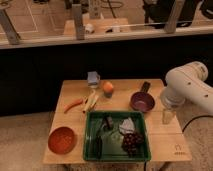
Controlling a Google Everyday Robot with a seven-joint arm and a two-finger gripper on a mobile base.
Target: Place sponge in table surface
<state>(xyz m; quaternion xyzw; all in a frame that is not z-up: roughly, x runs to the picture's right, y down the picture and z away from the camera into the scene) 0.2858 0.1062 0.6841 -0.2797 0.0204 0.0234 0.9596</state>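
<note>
High view down onto table (167, 142), gripper (167, 116) at right

- The white arm (189, 89) comes in from the right edge of the scene, thick and rounded.
- Its upper joint sits high at the far right, and from there the arm slopes down and to the left.
- The wrist (171, 101) turns downward.
- The gripper (166, 116) hangs below the wrist, pointing down over the right side of the surface (167, 142), close to its right edge.
</note>
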